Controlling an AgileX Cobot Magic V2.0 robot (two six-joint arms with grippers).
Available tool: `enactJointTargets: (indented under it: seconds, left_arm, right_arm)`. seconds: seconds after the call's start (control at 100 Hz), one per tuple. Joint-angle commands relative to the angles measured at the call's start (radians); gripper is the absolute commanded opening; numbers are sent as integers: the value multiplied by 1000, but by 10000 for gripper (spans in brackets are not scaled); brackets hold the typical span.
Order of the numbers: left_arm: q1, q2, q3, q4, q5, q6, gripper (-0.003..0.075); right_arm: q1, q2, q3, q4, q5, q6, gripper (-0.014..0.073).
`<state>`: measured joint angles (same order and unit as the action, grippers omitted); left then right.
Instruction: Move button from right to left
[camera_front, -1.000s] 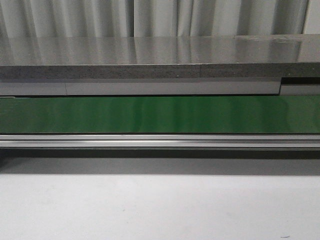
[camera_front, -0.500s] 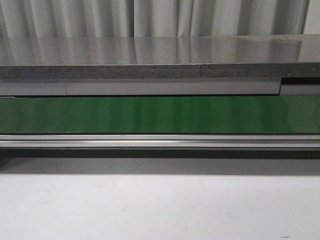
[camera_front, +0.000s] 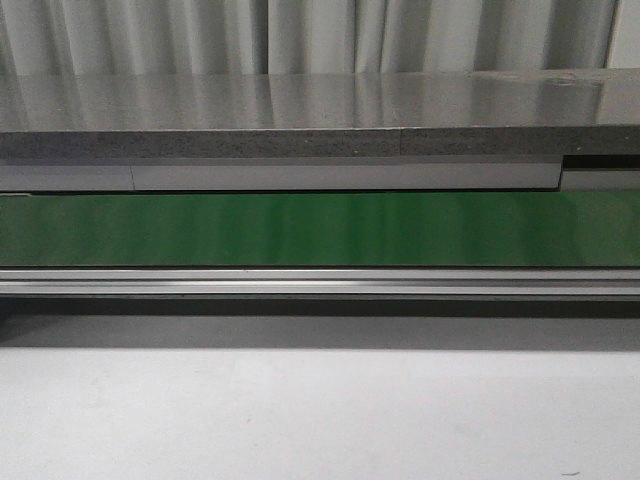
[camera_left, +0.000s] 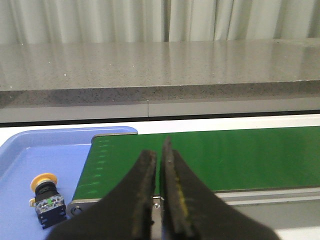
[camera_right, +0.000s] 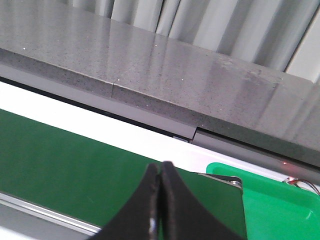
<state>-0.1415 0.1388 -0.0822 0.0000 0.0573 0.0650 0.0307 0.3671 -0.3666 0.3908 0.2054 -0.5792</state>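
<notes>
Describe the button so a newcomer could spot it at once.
In the left wrist view, find the blue tray at the end of the green conveyor belt. The button lies in it, alone: a yellow-orange round cap on a black blocky body with a small green mark.

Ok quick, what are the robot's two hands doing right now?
Left hand: closed, holding nothing; the button sits apart in the blue tray.
Right hand: closed, empty.

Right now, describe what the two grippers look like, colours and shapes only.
The left gripper has two matte black fingers, broad at the base and curving to narrow tips, with a small silver screw and a yellowish streak on one inner face. The right gripper has the same dark, curved, tapering fingers, plain, with no cables or markings visible.
</notes>
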Motion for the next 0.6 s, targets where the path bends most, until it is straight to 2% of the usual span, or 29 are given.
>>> enactJointTargets:
  seconds: [0.0,0.2,0.29,0.59]
  left_arm:
    - [-8,-53,16,5,-101,-12,5]
    - [-8,-182,91,22,-99,-41,5]
    - [-8,-178,106,55,-100,-92,5]
    - [-8,-178,120,61,-97,-108,5]
  right_arm:
    - [2,6,-24,11,-80,-6,-59]
    - [2,6,-24,11,-80,-6,-59]
    - [2,6,-24,11,-79,-6,-59]
    - [2,9,-24,11,-79,-6,-59]
